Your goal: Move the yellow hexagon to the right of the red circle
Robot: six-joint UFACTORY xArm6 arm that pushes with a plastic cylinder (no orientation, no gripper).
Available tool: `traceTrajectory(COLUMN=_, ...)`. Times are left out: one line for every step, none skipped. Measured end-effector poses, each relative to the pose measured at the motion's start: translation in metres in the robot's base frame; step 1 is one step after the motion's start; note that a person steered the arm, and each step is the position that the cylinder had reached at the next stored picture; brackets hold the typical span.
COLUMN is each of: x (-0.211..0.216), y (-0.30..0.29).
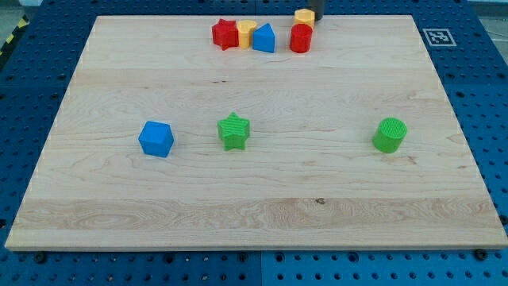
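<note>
The red circle [301, 38] stands near the board's top edge, right of centre. A small yellow block [303, 16], which looks like the yellow hexagon, sits just above it at the top edge, touching or nearly touching it. My tip [314, 19] shows as a short dark stub at the view's top, right against the yellow block's right side. A second yellow block [247, 32], whose shape is unclear, sits further left between a red star [225, 34] and a blue block [264, 38].
A blue block [155, 139] lies at the left middle, a green star [233, 130] near the centre, and a green cylinder [390, 134] at the right. The wooden board [254, 199] rests on a blue pegboard. A marker tag [437, 36] lies at the top right.
</note>
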State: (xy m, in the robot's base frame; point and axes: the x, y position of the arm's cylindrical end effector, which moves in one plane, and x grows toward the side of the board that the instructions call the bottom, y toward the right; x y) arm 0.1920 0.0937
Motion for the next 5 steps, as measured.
traceTrajectory(x=0.0, y=-0.025)
traceTrajectory(x=0.0, y=-0.025)
traceTrajectory(x=0.002, y=-0.054)
traceTrajectory(x=0.001, y=-0.108)
traceTrajectory(x=0.001, y=-0.13)
